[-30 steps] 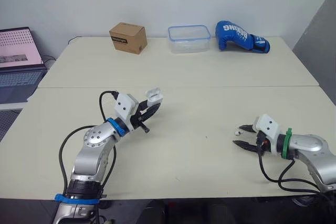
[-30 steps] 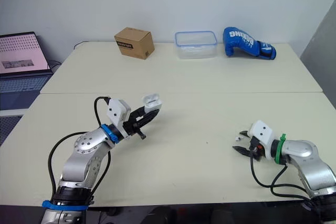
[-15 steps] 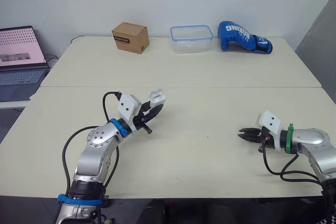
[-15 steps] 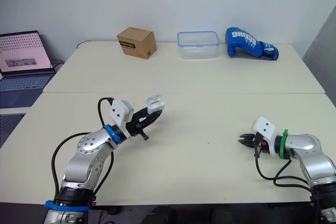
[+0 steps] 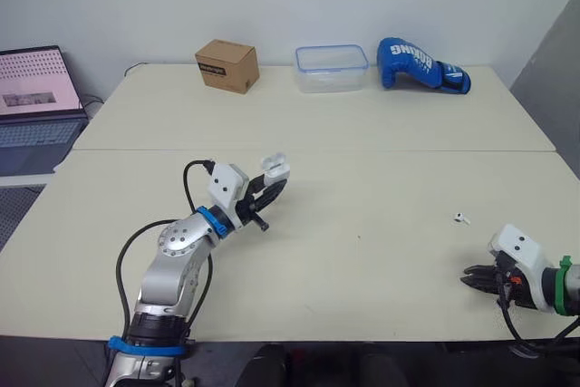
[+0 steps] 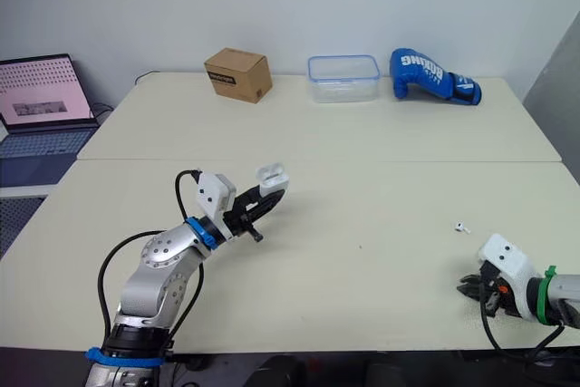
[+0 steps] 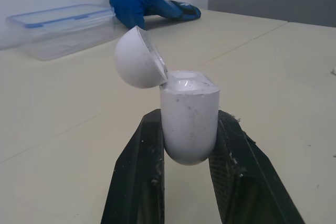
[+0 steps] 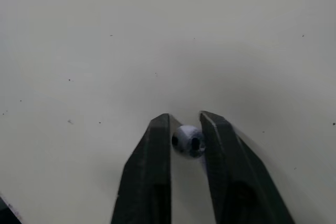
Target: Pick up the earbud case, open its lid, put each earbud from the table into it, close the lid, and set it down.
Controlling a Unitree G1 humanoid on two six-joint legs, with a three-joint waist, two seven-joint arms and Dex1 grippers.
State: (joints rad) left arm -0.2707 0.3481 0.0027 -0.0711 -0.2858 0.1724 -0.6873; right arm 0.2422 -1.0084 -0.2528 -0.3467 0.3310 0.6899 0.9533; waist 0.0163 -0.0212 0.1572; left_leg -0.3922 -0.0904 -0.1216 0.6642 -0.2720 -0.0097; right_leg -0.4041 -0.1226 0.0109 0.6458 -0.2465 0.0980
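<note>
My left gripper [image 5: 272, 186] is shut on the white earbud case [image 7: 189, 121] and holds it upright above the table's left-middle; the case [image 5: 275, 168] has its lid tipped open. Near the front right edge, my right gripper [image 5: 471, 275] is shut on a small white earbud [image 8: 188, 141], which sits between its fingertips just over the table top. A second white earbud [image 5: 462, 217] lies on the table a little beyond the right gripper.
Along the far edge stand a cardboard box [image 5: 227, 65], a clear plastic container with a blue rim [image 5: 332, 67] and a blue boxing glove [image 5: 421, 63]. An open laptop [image 5: 32, 97] sits off the table's left side.
My right gripper has pulled back toward the front right corner, and an earbud now lies in plain view where it was. The left gripper still holds the open case.
</note>
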